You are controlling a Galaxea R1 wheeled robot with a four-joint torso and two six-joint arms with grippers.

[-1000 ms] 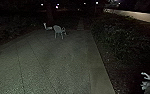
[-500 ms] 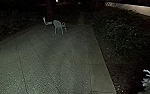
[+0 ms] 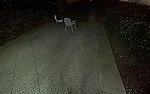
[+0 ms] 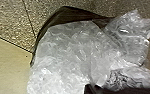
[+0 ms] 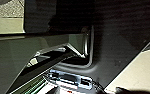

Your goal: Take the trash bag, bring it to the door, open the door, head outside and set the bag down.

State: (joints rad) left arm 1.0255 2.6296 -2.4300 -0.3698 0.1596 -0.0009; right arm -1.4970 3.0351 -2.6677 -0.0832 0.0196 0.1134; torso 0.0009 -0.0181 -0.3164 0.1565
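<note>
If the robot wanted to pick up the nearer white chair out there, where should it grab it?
Probably by the top edge of the backrest, coming from the robot's side and a little above. The chair stands upright on its legs, and its rounded back rises above the rest and seems turned toward the robot, so that edge looks easiest to reach.

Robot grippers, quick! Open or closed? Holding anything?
Left gripper: can't tell; the trash bag is close to its wrist camera.
Right gripper: can't tell.
</note>
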